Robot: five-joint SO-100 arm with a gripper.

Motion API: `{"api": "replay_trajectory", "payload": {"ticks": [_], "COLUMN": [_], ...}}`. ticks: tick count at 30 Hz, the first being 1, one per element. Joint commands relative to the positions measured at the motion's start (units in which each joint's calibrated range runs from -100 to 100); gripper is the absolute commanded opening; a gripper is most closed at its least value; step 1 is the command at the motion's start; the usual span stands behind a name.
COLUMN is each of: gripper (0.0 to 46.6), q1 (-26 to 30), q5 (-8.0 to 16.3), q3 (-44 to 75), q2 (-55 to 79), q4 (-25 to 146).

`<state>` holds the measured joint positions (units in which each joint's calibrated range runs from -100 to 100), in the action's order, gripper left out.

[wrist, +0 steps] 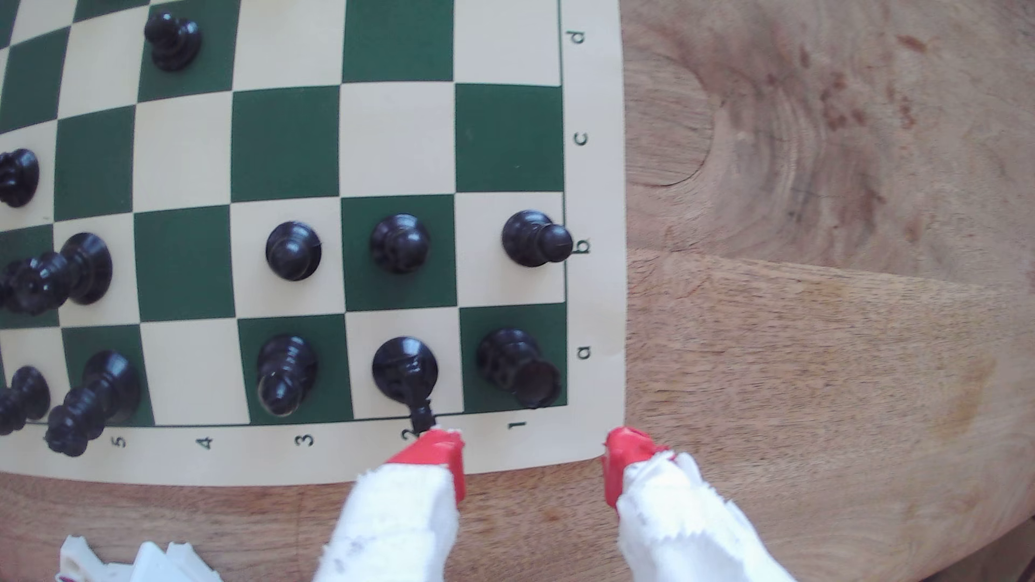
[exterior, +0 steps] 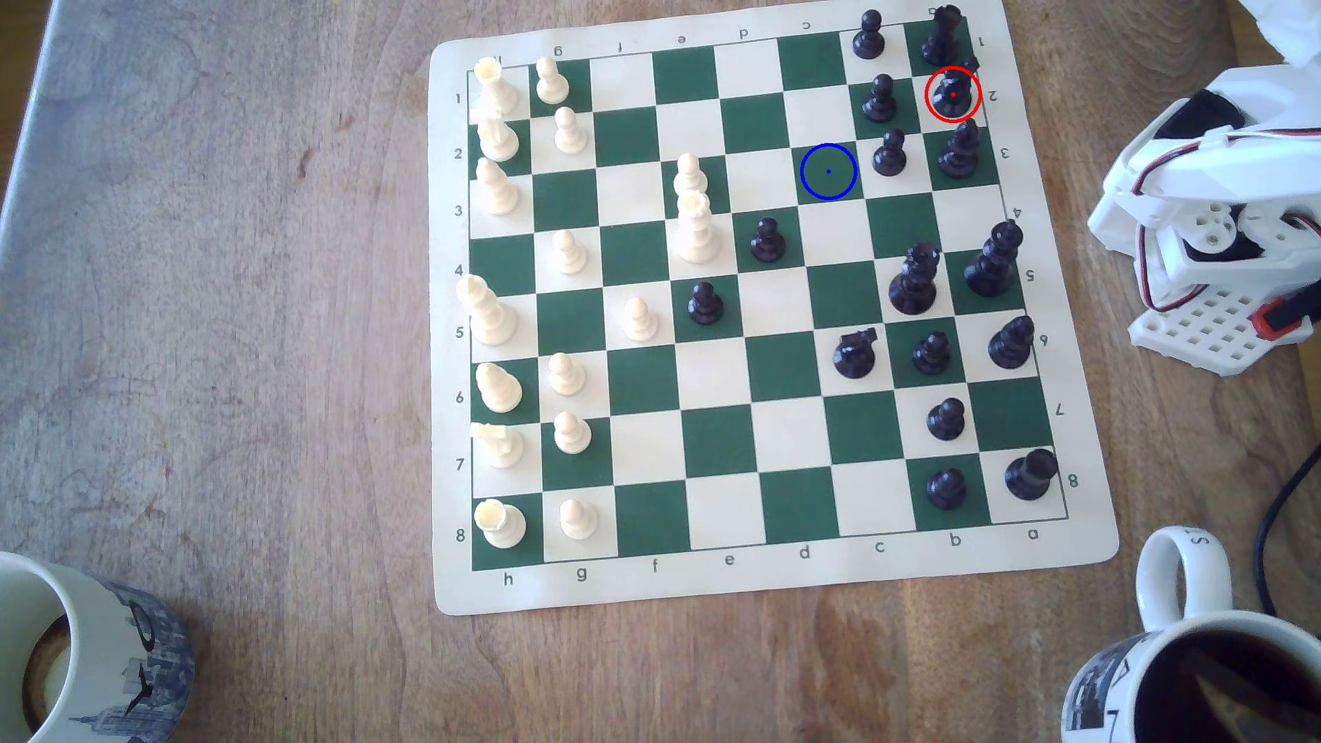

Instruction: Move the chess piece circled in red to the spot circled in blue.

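So far nothing is moved: the knight [exterior: 952, 96] stands on its red-ringed corner-area square, the blue-ringed square [exterior: 828, 171] is vacant, and the gripper [wrist: 532, 453] hovers beside the board edge, fingers partly open, holding nothing.

Dark green and cream checks on board [exterior: 772, 543], cream border, black letters and numerals. Glossy black knight [exterior: 953, 96] ringed red on cream; blue ring with blue dot on green square [exterior: 828, 171]. Cream-white pieces [exterior: 568, 250] opposite. Red-tipped, white-wrapped end effector [wrist: 532, 459]. Brown grained worktop [exterior: 250, 357]. White mugs [exterior: 93, 643] printed grey-blue.
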<state>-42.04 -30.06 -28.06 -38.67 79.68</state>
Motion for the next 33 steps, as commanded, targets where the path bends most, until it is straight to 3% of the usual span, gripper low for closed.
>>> {"api": "replay_trajectory", "payload": {"ticks": [1, 9, 33], "gripper": [15.5, 15.3, 13.2], "q1": [-0.01, -1.26, -1.26], "q5": [-1.17, -3.66, -3.81], "q3": [4.4, -3.49, -18.18], "q2": [1.23, 0.98, 3.69], "q4": [3.77, 1.97, -8.43]}}
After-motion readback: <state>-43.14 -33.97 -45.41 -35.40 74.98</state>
